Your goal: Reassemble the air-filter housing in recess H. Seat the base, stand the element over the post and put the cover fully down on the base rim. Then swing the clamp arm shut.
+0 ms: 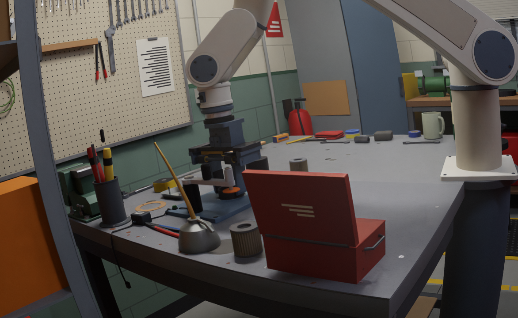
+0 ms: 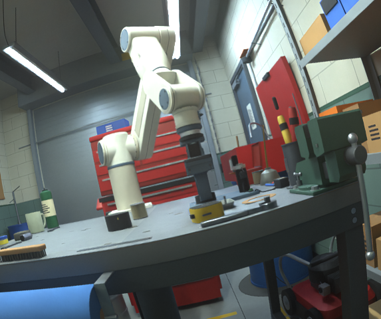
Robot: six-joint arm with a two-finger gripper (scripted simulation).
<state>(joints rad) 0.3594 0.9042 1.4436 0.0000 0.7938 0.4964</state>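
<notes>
The housing base, an orange-topped round part (image 1: 229,191), sits low on the blue fixture plate (image 1: 213,207) at the bench's front left. My gripper (image 1: 226,182) stands straight down over it and is closed on the base. The white clamp arm (image 1: 209,181) reaches left from the post beside the gripper, swung clear, next to a black cylinder (image 1: 193,197). A pleated filter element (image 1: 246,238) stands upright near the front edge. A second element (image 1: 298,164) and a black round cover (image 2: 118,220) stand farther back on the bench. The base is only slightly hidden by the fingers.
An open red toolbox (image 1: 316,225) stands right of the front element. An oil can (image 1: 197,233) with a long spout stands left of it. A pen cup (image 1: 110,201), a green vice (image 1: 77,192), a yellow tape measure (image 2: 206,210) and a gasket ring (image 1: 150,205) crowd the fixture.
</notes>
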